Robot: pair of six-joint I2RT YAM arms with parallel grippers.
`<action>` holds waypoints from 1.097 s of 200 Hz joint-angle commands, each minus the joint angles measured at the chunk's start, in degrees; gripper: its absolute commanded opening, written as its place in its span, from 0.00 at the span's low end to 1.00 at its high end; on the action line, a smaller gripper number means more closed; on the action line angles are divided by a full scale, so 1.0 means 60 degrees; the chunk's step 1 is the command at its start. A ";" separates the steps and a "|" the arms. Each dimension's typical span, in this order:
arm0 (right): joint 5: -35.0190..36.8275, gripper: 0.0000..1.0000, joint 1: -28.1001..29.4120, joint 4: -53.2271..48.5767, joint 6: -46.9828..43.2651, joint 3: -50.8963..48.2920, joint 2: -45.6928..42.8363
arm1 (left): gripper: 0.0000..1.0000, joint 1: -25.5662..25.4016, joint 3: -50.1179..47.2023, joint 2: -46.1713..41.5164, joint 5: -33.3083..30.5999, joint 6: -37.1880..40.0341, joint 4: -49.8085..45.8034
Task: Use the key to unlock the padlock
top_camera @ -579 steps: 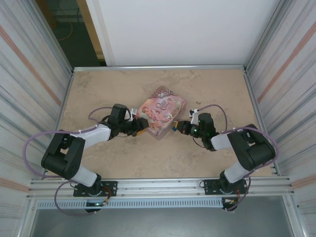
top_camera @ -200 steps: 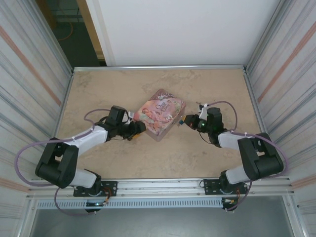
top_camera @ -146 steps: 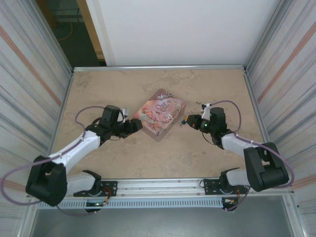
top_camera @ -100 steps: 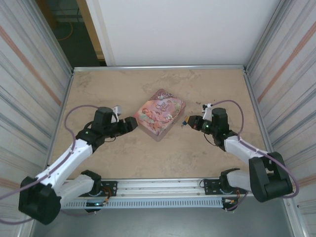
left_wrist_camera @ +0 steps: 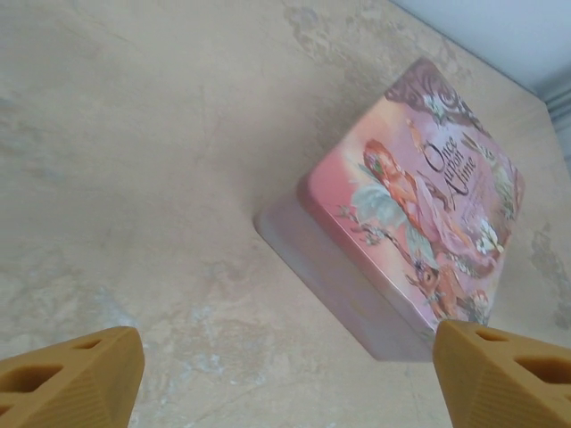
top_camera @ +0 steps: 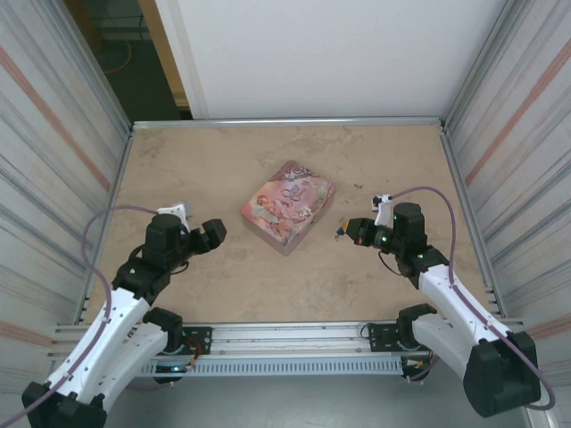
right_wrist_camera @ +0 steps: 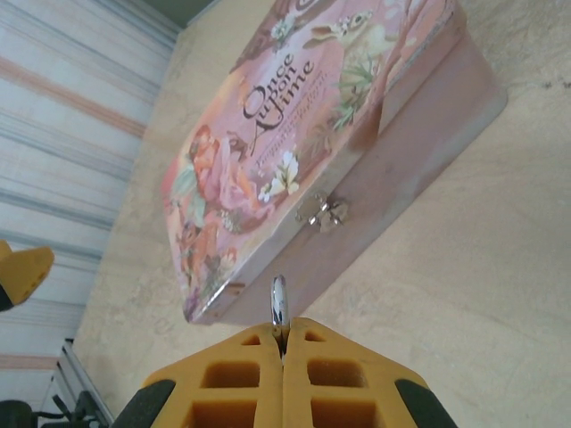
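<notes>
Padlock: whereabouts could not be told.
Tin: pink, illustrated, lid down; lay flat on the table at the centre of the overhead view, between the two arms.
Clasp: small silvery fitting on the tin's side wall, middle of the right wrist view; nothing hung from it.
Right gripper: fingers pressed together on a thin silvery sliver; sat bottom centre of its own view, pointed at the clasp side of the tin, near it but apart.
Silvery sliver: stood up from between the closed fingertips; too small to say whether it was the key or part of the lock.
Left gripper: fingers spread wide with nothing between them; sat left of centre in the overhead view, apart from the tin.
Done, as judged: the clasp was bare, so the lock appeared to be off the tin; whether it had been unlocked could not be confirmed.
Left, as judged: if the sliver was the key, the lock remained to be found and checked; neither arm touched the tin.
</notes>
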 commanded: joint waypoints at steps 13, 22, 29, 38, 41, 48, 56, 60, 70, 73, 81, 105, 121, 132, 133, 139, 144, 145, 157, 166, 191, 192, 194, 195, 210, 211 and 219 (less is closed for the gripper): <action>-0.0125 0.00 0.0112 -0.2165 -0.0845 0.0681 -0.0716 | 0.88 0.0377 -0.0127 -0.0539 -0.0604 0.0780 -0.0251; -0.0073 0.00 0.0128 -0.2796 -0.0886 0.0922 -0.0795 | 0.88 0.0467 -0.0140 -0.0663 -0.0634 0.0893 -0.0228; -0.0160 0.00 0.0128 -0.3178 -0.1017 0.1110 -0.0804 | 0.89 0.0527 -0.0163 -0.0769 -0.0639 0.0966 -0.0215; -0.0261 0.00 0.0154 -0.3595 -0.1136 0.1288 -0.0791 | 0.89 0.0590 -0.0205 -0.0900 -0.0656 0.1070 -0.0188; -0.0270 0.00 0.0157 -0.3747 -0.1135 0.1344 -0.0789 | 0.89 0.0606 -0.0227 -0.0942 -0.0662 0.1104 -0.0165; -0.0299 0.00 0.0171 -0.4038 -0.1145 0.1478 -0.0755 | 0.90 0.0637 -0.0272 -0.1055 -0.0690 0.1170 -0.0152; -0.0346 0.00 0.0200 -0.4387 -0.1154 0.1621 -0.0706 | 0.91 0.0675 -0.0330 -0.1182 -0.0738 0.1203 -0.0129; -0.0357 0.00 0.0213 -0.4546 -0.1154 0.1690 -0.0675 | 0.92 0.0683 -0.0359 -0.1236 -0.0771 0.1241 -0.0119; -0.0349 0.00 0.0239 -0.4915 -0.1127 0.1827 -0.0596 | 0.94 0.0712 -0.0419 -0.1357 -0.0835 0.1293 -0.0109; -0.0349 0.00 0.0256 -0.5018 -0.1125 0.1865 -0.0575 | 0.94 0.0723 -0.0433 -0.1389 -0.0857 0.1313 -0.0124; -0.0338 0.00 0.0285 -0.5261 -0.1121 0.1945 -0.0503 | 0.95 0.0741 -0.0456 -0.1472 -0.0911 0.1334 -0.0161; -0.0393 0.00 0.0367 -0.5805 -0.1103 0.2042 -0.0289 | 0.96 0.0771 -0.0471 -0.1671 -0.1029 0.1437 -0.0293; -0.0464 0.00 0.0412 -0.5920 -0.1066 0.1946 -0.0200 | 0.98 0.0771 -0.0515 -0.1834 -0.1072 0.1472 -0.0270; -0.0434 0.00 0.0456 -0.5981 -0.1003 0.1847 -0.0149 | 0.99 0.0782 -0.0530 -0.1907 -0.1102 0.1494 -0.0307; -0.0427 0.00 0.0461 -0.5987 -0.0998 0.1847 -0.0147 | 0.99 0.0777 -0.0530 -0.1916 -0.1102 0.1503 -0.0310; -0.0399 0.00 0.0485 -0.6032 -0.0959 0.1794 -0.0107 | 0.99 0.0784 -0.0530 -0.1952 -0.1114 0.1533 -0.0329; -0.0363 0.00 0.0502 -0.6077 -0.0929 0.1766 -0.0067 | 0.99 0.0786 -0.0530 -0.1981 -0.1125 0.1550 -0.0362; -0.0347 0.00 0.0506 -0.6086 -0.0924 0.1763 -0.0062 | 0.99 0.0786 -0.0530 -0.1982 -0.1128 0.1553 -0.0367; -0.0261 0.00 0.0552 -0.6160 -0.0838 0.1654 0.0014 | 0.99 0.0786 -0.0530 -0.2037 -0.1131 0.1589 -0.0415; -0.0214 0.00 0.0621 -0.6169 -0.0774 0.1567 0.0053 | 0.99 0.0786 -0.0544 -0.2054 -0.1146 0.1594 -0.0441; -0.0136 0.00 0.0811 -0.6061 -0.0703 0.1284 0.0188 | 0.99 0.0786 -0.0603 -0.2072 -0.1176 0.1513 -0.0443; -0.0124 0.00 0.0821 -0.6056 -0.0702 0.1273 0.0190 | 0.99 0.0793 -0.0610 -0.2072 -0.1176 0.1505 -0.0436; -0.0115 0.00 0.0836 -0.6053 -0.0700 0.1257 0.0210 | 0.99 0.0788 -0.0616 -0.2075 -0.1176 0.1500 -0.0432; -0.0115 0.00 0.0836 -0.6053 -0.0700 0.1257 0.0210 | 0.99 0.0787 -0.0617 -0.2081 -0.1176 0.1499 -0.0431; -0.0019 0.00 0.1001 -0.5959 -0.0650 0.1166 0.0334 | 0.99 0.0800 -0.0647 -0.2073 -0.1147 0.1445 -0.0408; -0.0007 0.00 0.1011 -0.5955 -0.0639 0.1170 0.0343 | 0.99 0.0793 -0.0647 -0.2072 -0.1147 0.1442 -0.0404; 0.0071 0.00 0.1114 -0.5914 -0.0605 0.1127 0.0431 | 0.99 0.0800 -0.0661 -0.2079 -0.1147 0.1430 -0.0401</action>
